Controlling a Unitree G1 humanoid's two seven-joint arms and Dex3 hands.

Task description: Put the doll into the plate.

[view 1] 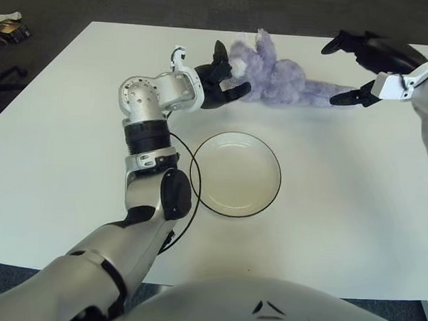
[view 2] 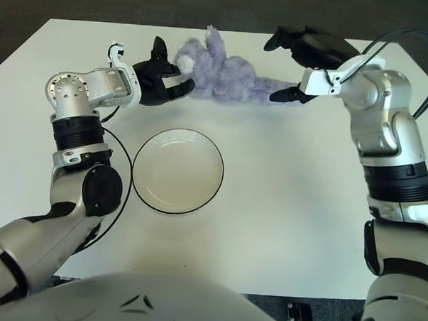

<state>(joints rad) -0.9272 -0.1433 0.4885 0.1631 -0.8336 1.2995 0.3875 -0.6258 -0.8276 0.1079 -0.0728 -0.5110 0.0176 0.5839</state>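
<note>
- Toward the far edge of the white table (view 1: 50,160) lies the doll (view 1: 278,79), a fluffy lilac plush animal stretched out lengthwise, its bulkier body at the robot's left and a long thin limb or ear trailing off to the right.
- Its fur is shaggy and pale purple; the face cannot be made out from either eye view.
- The left hand (view 1: 221,81) sits just at the doll's left end, its dark fingers (view 2: 156,53) spread around the plush's edge, one raised above it and the others below; they touch or nearly touch the fur, but a firm grasp is not evident.
- The right hand (view 2: 298,61) is at the doll's right end, fingers splayed wide, one dark finger high over the table and another low, its tip hovering well above the trailing purple limb; it clasps nothing.
- The plate (view 1: 235,173), a round cream dish with a dark rim, stands nearer the robot, well apart from the doll and with nothing in it.
- A black cable (view 1: 186,223) curves beside the plate's left rim.
</note>
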